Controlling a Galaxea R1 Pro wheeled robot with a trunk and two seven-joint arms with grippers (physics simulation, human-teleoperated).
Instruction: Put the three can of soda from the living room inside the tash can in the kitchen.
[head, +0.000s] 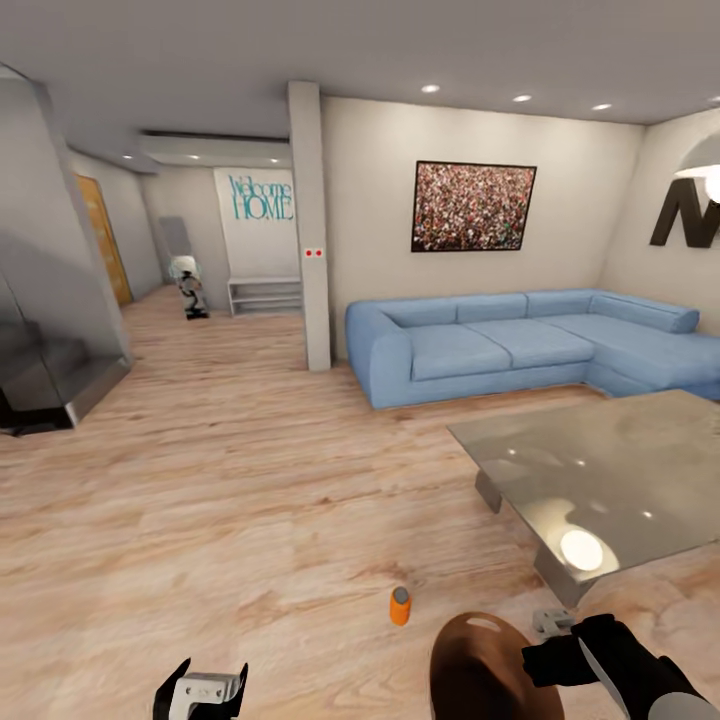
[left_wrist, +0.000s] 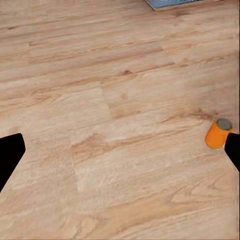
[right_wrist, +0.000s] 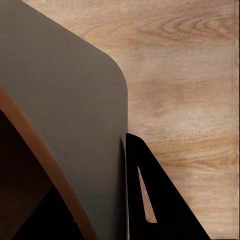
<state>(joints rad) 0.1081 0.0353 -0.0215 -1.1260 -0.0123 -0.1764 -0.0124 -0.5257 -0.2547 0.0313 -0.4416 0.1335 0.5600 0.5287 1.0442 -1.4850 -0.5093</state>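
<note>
The left hand (head: 200, 690), released, hangs low in the frame near the orange can (head: 400, 606) on the floor (head: 220, 520), likely to grab it; right hand's (head: 560, 650) grip I cannot tell.

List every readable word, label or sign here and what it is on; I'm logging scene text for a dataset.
"Welcome HOME": teal lettering on the white wall panel down the hallway.
"N": large dark letter on the right wall, cut off by the frame edge, possibly part of more.
Orange soda can: no label readable.
</note>
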